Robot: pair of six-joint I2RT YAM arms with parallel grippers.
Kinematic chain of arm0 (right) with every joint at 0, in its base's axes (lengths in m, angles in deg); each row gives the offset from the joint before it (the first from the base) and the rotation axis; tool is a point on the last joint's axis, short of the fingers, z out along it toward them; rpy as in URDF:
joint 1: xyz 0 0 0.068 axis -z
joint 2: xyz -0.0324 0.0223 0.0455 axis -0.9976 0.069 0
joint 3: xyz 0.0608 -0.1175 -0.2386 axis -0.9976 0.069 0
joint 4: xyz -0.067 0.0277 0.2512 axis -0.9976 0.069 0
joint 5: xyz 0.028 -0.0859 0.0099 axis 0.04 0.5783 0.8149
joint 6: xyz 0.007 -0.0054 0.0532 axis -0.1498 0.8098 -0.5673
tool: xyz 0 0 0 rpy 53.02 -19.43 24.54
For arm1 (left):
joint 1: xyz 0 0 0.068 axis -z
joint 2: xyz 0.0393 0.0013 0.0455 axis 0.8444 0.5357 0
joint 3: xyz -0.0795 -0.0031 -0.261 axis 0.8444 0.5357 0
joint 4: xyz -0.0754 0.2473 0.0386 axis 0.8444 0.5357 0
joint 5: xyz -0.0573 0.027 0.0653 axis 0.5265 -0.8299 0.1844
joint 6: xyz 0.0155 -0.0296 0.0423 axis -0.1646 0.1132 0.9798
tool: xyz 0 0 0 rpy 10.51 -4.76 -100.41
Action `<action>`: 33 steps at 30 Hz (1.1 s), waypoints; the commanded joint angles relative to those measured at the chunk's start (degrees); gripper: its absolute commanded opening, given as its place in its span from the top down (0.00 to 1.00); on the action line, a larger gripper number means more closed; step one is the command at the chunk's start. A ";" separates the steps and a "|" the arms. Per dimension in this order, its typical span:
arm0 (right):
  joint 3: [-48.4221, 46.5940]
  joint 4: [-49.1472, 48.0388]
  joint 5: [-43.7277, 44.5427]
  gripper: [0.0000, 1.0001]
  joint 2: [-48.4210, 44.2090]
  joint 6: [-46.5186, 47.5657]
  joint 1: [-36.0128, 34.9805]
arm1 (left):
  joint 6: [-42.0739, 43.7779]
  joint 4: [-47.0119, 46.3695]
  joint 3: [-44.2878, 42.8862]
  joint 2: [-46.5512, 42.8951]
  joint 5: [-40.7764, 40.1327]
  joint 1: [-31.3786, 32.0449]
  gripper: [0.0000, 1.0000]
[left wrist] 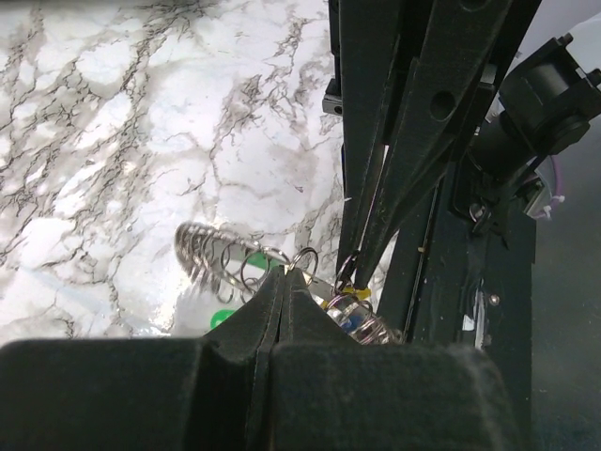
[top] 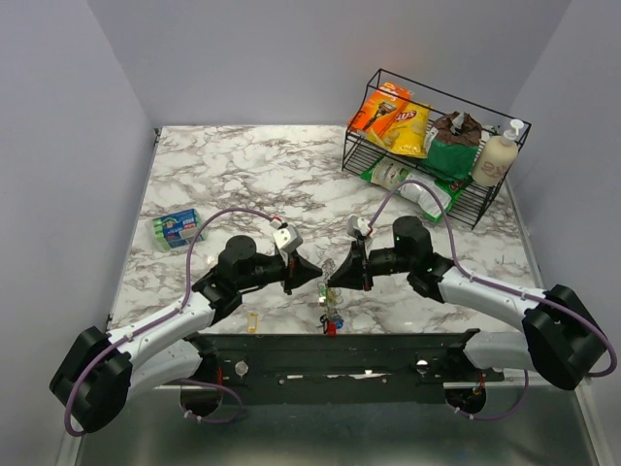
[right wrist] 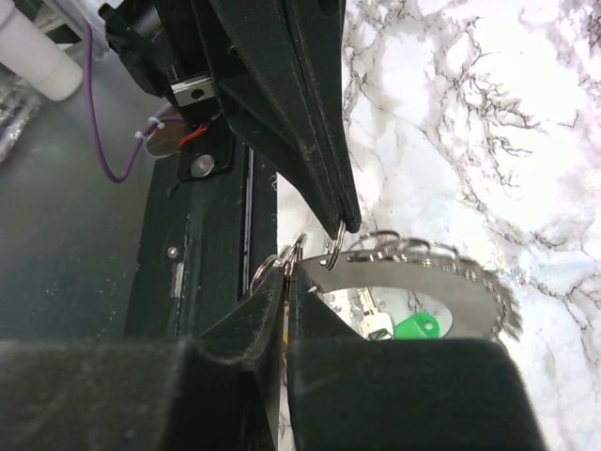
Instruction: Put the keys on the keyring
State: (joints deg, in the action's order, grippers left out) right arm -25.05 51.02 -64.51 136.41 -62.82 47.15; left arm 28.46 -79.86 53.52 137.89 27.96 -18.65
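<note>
Both grippers meet well above the near middle of the marble table (top: 243, 165). My left gripper (top: 317, 275) is shut on a small split ring (left wrist: 306, 257), which also shows in the right wrist view (right wrist: 333, 252). My right gripper (top: 335, 278) is shut on a few small split rings (right wrist: 289, 255) at one end of the keyring (right wrist: 423, 268). The keyring is a wide silvery band with wire loops, also seen in the left wrist view (left wrist: 214, 252). Keys (top: 331, 316) hang under it, among them a green-headed one (right wrist: 414, 326), a yellow one (left wrist: 355, 293) and a red one (top: 331, 330).
A small yellowish piece (top: 253, 321) lies on the table near the front edge. A green sponge pack (top: 175, 230) lies at the left. A black wire basket (top: 432, 150) with snack bags and a bottle stands at the back right. The dark mounting plate (top: 330, 354) runs along the near edge.
</note>
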 commanded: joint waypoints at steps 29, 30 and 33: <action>0.82 0.66 1.25 0.99 -3.89 0.82 -0.48 | 1.06 7.75 -2.50 -0.35 -10.38 -0.46 1.00; 0.72 0.57 0.90 0.99 -3.98 0.73 -0.48 | 0.88 7.93 -2.50 -0.70 -11.26 -0.46 0.98; -0.07 0.40 0.02 0.99 -4.07 0.38 -0.48 | 0.35 8.02 -2.24 -3.07 -13.28 -0.46 0.59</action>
State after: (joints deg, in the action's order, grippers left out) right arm -23.92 51.46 -61.19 133.96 -62.32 47.11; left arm 28.76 -74.26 52.14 137.51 23.15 -18.41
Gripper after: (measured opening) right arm 0.016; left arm 0.198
